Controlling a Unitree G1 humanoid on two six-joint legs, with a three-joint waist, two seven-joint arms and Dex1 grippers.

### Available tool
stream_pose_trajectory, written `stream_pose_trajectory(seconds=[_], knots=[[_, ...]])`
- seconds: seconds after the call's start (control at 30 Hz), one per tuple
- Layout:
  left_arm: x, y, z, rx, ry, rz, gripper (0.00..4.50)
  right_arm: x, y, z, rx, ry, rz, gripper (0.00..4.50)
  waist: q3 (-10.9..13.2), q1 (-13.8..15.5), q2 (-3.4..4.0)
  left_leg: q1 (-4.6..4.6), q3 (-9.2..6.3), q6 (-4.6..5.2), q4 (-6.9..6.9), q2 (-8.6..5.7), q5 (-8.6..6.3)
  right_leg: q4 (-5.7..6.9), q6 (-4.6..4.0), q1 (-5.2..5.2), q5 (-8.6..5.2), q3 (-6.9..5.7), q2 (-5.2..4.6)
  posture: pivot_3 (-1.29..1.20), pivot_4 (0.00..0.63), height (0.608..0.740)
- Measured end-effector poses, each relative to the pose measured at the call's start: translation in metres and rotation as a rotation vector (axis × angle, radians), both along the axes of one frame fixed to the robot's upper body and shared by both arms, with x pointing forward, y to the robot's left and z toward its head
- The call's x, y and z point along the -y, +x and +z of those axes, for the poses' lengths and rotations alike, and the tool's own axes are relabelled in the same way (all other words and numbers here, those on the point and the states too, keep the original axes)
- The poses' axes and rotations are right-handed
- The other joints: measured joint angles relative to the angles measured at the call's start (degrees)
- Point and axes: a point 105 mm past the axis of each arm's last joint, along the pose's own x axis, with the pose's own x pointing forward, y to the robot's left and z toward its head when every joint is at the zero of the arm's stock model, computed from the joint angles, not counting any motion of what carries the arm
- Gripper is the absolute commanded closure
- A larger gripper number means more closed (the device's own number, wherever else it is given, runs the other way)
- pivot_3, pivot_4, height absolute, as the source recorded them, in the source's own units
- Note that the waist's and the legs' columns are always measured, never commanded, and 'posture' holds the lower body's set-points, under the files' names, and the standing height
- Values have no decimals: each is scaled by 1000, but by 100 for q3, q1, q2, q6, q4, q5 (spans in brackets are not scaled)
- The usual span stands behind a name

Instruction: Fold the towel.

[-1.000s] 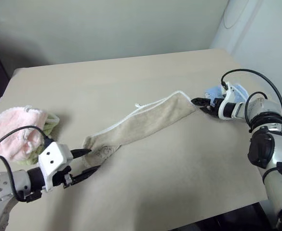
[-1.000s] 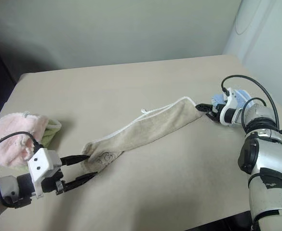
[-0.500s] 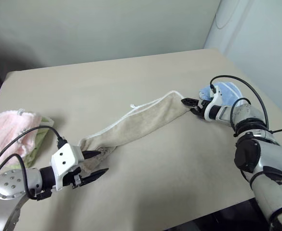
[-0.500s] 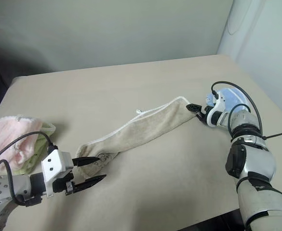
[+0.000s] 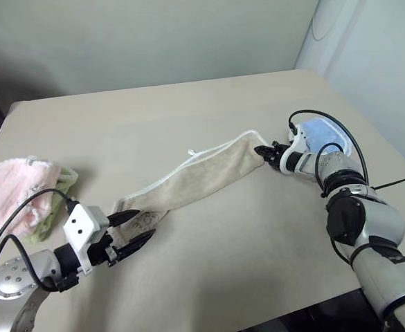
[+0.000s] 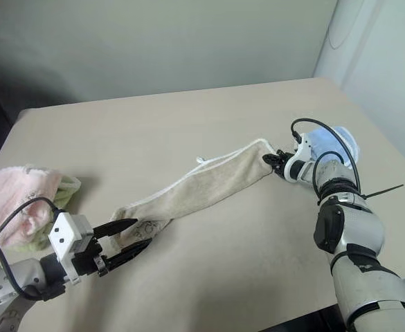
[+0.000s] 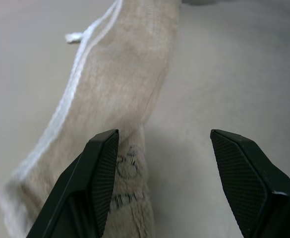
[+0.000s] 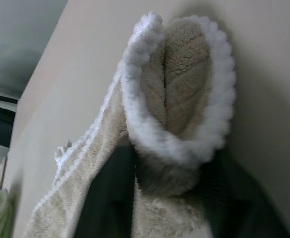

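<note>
The towel (image 5: 202,176), beige with white corded edging, lies bunched into a long diagonal strip across the table (image 5: 188,97). My right gripper (image 5: 263,152) is closing on its far right end; in the right wrist view the folded, white-edged tip (image 8: 184,74) stands up between the two dark fingers. My left gripper (image 5: 143,223) is open at the towel's near left end, just above the table. In the left wrist view one finger (image 7: 97,173) rests over the cloth beside the dark embroidered motif (image 7: 127,166), and the other finger (image 7: 244,183) is over bare table.
A pink fluffy cloth (image 5: 12,197) on a greenish one (image 5: 62,185) lies at the table's left edge. A light blue cloth (image 5: 325,131) sits just behind my right wrist. The table's right edge runs close behind the right arm.
My right gripper has moved left onto the towel's far end and is closing on it. The left gripper has stayed open at the near end, its wrist slightly rolled. The camera has shifted.
</note>
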Motion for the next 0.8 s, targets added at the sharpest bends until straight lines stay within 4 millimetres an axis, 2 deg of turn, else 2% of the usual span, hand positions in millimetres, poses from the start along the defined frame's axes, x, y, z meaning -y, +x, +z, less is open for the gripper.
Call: stream_pose_trajectory(seconds=[0.03,0.07,0.3,0.4,0.47,0.6,0.73,0.8], knots=[[0,-1,-1,-3,-4,3,1304,5,0,2,4,5,-14,4403,0,13,0,0,0,0,1,0,0,0,0,1,0,0,0,0,150,740],[0,-1,-1,-5,-8,6,1304,10,1,4,9,7,-28,4462,0,26,0,0,-1,0,1,0,0,0,0,1,0,0,0,0,150,740],[0,0,-2,-2,-16,19,1304,50,1,21,63,-6,-116,4462,0,114,0,0,-1,0,4,-1,0,4,0,2,0,0,-1,0,150,740],[1,0,-2,-2,-19,14,1304,65,1,32,125,-81,-125,4462,0,114,0,1,0,0,4,-1,0,4,0,1,0,0,0,0,150,740],[2,1,-2,0,-22,11,1304,68,2,39,182,-159,-100,4462,0,113,1,1,1,0,4,-1,0,5,0,1,0,0,0,0,150,740],[6,5,0,10,-28,-5,1304,51,4,60,363,-365,67,4462,2,100,4,0,1,0,4,-1,0,7,0,-1,0,0,1,0,150,740],[6,6,0,13,-31,-5,1304,11,-4,87,633,-606,331,4462,3,69,5,0,-1,-27,1,0,16,3,0,0,0,-4,2,0,150,740],[5,7,0,14,-33,5,1304,-15,-18,83,752,-718,509,4462,2,69,4,0,-3,-58,2,0,33,0,0,3,0,-6,2,0,150,740]])
